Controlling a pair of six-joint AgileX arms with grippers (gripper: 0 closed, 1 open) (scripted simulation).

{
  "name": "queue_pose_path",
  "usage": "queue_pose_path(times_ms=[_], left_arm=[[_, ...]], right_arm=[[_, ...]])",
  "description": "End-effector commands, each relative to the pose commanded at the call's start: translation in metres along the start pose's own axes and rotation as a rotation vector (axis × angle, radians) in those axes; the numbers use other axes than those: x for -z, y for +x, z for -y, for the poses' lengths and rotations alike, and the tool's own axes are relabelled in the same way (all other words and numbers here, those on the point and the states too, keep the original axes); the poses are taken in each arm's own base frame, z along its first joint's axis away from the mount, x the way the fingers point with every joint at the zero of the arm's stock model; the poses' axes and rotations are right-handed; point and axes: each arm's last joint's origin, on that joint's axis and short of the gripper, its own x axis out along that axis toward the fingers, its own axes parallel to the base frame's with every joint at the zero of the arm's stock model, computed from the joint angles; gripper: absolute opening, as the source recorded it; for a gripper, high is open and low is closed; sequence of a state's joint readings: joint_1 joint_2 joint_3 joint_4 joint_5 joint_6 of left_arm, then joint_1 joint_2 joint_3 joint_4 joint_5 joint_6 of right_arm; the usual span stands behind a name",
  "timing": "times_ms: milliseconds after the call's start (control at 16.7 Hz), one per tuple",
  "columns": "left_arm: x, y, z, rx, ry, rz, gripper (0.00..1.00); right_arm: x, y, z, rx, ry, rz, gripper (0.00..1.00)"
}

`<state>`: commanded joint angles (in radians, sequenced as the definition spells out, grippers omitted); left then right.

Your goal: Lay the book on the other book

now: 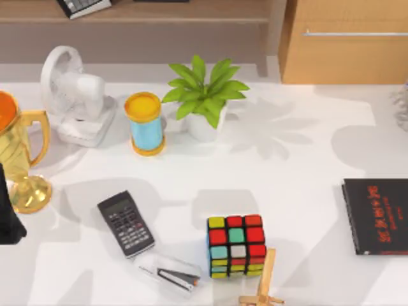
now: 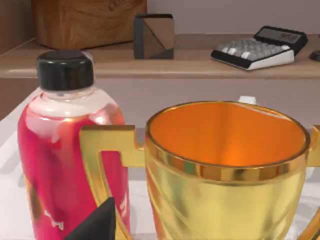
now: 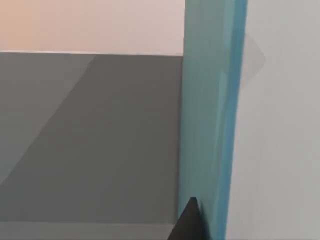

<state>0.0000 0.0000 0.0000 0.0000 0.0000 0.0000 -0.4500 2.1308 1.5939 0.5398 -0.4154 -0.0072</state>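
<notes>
White tabletop (image 1: 306,159) from the top view, wooden shelf and cabinet running along the back. Lots of clutter on it: a white desk fan (image 1: 73,95) at the back left, a yellow-and-blue hourglass (image 1: 146,123) next to it, then a potted plant (image 1: 204,99). A gold trophy cup (image 1: 19,156) sits at the far left edge, and the dark bit of my left arm (image 1: 7,217) pokes in just below it. Nearer the front there's a black calculator (image 1: 125,223), a stapler (image 1: 172,273) just beside it, a Rubik's cube (image 1: 236,245), and a little wooden piece (image 1: 264,284) at the bottom edge touching the cube's corner. The other book (image 1: 376,215), thin and black with red lettering, lies flat at the right edge, well apart from the cube.

Left wrist view: I'm staring right into the gold trophy cup (image 2: 225,170), orange inside, with a pink bottle (image 2: 60,150) with a black cap just beside it. One dark fingertip (image 2: 97,222) shows at the bottom. Can't tell whether this claw is open or closed. A grey desk calculator (image 2: 260,46) sits on the shelf behind.

Right wrist view: the book (image 3: 210,115) shows as a teal-blue upright slab close to the camera, with one dark fingertip (image 3: 190,222) against it. Looks pressed to the cover, but whether this claw is actually clamped on it I can't tell.
</notes>
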Motion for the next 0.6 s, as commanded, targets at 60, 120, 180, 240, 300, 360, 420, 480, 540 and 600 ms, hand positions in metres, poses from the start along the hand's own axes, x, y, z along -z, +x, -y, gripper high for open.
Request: queue_pose_path(times_ms=[60,120,180,240,300,360,420,480,540,600], left_arm=[[0.000,0.000,0.000,0.000,0.000,0.000,1.00],[0.000,0.000,0.000,0.000,0.000,0.000,1.00],[0.000,0.000,0.000,0.000,0.000,0.000,1.00],[0.000,0.000,0.000,0.000,0.000,0.000,1.00],[0.000,0.000,0.000,0.000,0.000,0.000,1.00],[0.000,0.000,0.000,0.000,0.000,0.000,1.00],[0.000,0.000,0.000,0.000,0.000,0.000,1.00],[0.000,0.000,0.000,0.000,0.000,0.000,1.00],[0.000,0.000,0.000,0.000,0.000,0.000,1.00],[0.000,0.000,0.000,0.000,0.000,0.000,1.00]], right_arm=[[-0.001,-0.001,0.000,0.000,0.000,-0.001,0.00],[-0.003,-0.003,0.000,0.000,0.000,0.000,0.00],[-0.005,-0.005,0.000,0.000,0.000,0.000,0.00],[-0.008,-0.008,0.000,0.000,0.000,0.001,0.00],[-0.010,-0.010,0.000,0.000,0.000,0.000,0.00],[-0.010,-0.010,0.000,0.000,0.000,0.000,0.00],[-0.010,-0.010,0.000,0.000,0.000,0.000,0.00],[-0.009,-0.008,-0.002,-0.005,0.001,0.000,0.00],[-0.009,-0.008,-0.002,-0.005,0.001,0.000,0.00],[-0.012,-0.010,-0.002,0.002,0.010,0.002,0.00]])
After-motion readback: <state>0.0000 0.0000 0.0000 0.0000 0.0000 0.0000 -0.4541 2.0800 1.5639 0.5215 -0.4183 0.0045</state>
